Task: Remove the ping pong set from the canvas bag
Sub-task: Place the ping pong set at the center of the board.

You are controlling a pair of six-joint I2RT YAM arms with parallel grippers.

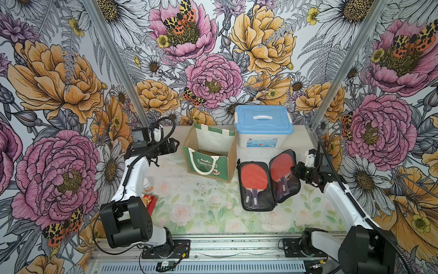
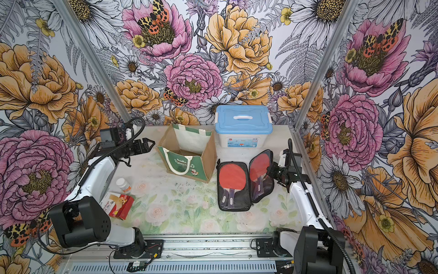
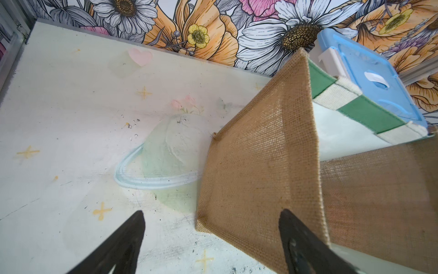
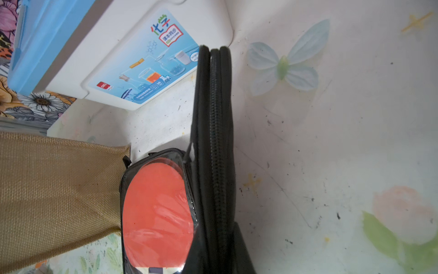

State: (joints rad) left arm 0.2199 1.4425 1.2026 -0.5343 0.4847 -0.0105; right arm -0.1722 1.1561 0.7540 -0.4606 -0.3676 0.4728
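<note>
Two top views first. The canvas bag stands upright on the table, mouth open, green front facing the robot, pale lining showing inside. The ping pong set is out of it, on the table just beside the bag, toward the right arm. It is two black cases, with one flat and a red paddle showing, and the other tipped up. The right gripper sits at that raised case's outer edge, and from up here I cannot tell whether it pinches the edge. The left gripper hovers near the bag's burlap side, apart from it, jaws spread. A blue-lidded box stands behind the set, by the back wall.

Over to the left wrist view, where both fingers stand wide apart. Between them are only the table and the bag's lower burlap corner.

Now the right wrist view. The raised case's zip edge runs up the middle of the frame. The flat case and its red paddle lie just beside the bag's burlap. The fingers do not show clearly, so I cannot tell the grip.
</note>
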